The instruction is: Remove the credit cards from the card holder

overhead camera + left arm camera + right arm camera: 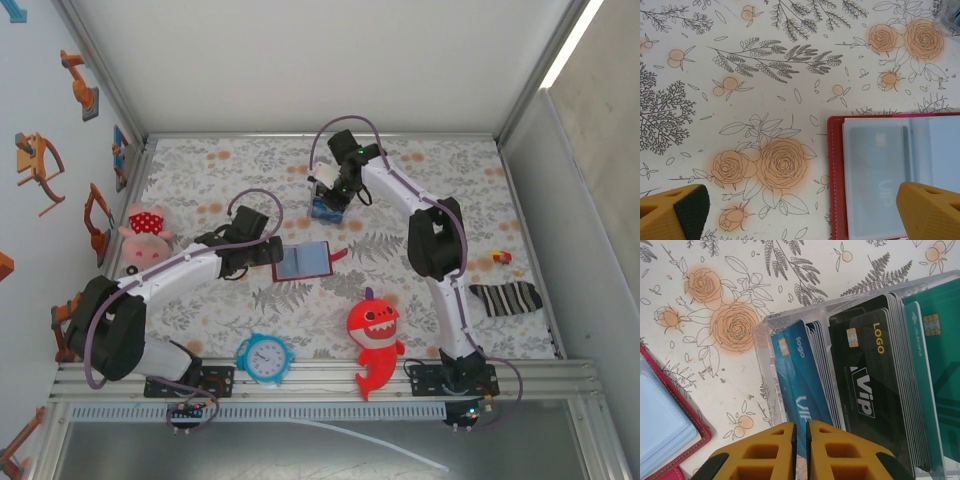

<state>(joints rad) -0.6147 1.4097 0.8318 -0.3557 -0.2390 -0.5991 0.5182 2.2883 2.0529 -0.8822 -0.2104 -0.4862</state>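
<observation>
Left wrist view: the left claw (pixel 805 212) is wide; the card holder (pixel 836 190) lies beneath one side of it, stretching outward, a card (pixel 877 170) inside. This arm is nearer.

I have open table (pixel 440 170) along the far edge and into the far right corner. The card holder (pixel 303 262) and clear card box (pixel 322 212) crowd the middle. The shark toy (pixel 375 335) and clock (pixel 265 357) block the near edge, the pig toy (pixel 147 232) the left edge, and the sock (pixel 507 296) the right.
</observation>
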